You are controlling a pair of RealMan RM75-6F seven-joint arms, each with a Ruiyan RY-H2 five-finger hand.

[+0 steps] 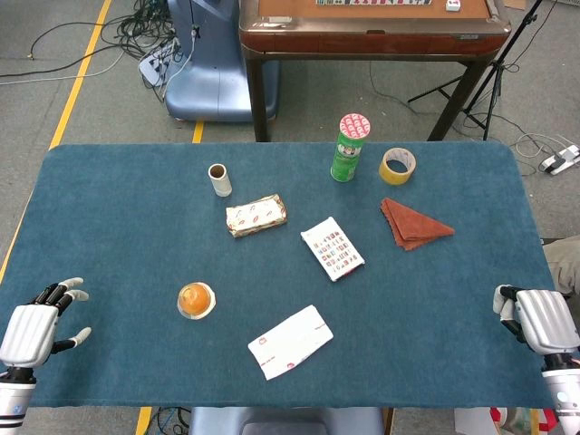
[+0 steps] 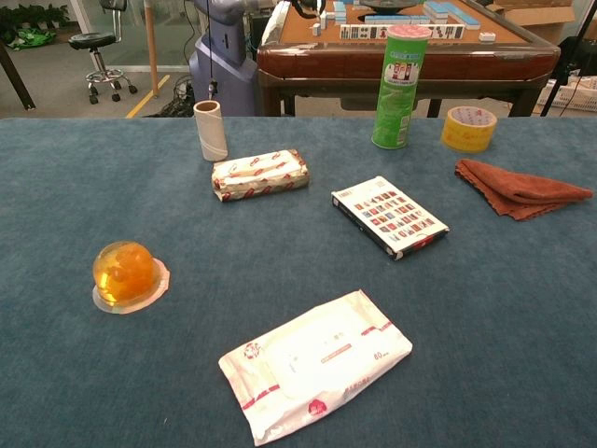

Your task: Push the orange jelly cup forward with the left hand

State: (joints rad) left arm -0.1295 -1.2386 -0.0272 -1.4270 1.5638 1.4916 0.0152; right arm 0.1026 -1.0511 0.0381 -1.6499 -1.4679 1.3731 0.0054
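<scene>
The orange jelly cup (image 1: 196,300) (image 2: 126,274) sits upside down on its white lid rim, on the blue table's front left part. My left hand (image 1: 36,324) hovers over the table's front left edge, well to the left of the cup, fingers apart and holding nothing. Over at the front right edge is my right hand (image 1: 536,317), its fingers curled down with nothing visible in them. Neither hand appears in the chest view.
A white wipes pack (image 1: 290,341) (image 2: 314,362) lies right of the cup. Further back are a wrapped box (image 1: 256,215), a card box (image 1: 333,248), a cardboard roll (image 1: 219,179), a green can (image 1: 348,148), yellow tape (image 1: 397,166) and a brown cloth (image 1: 412,224).
</scene>
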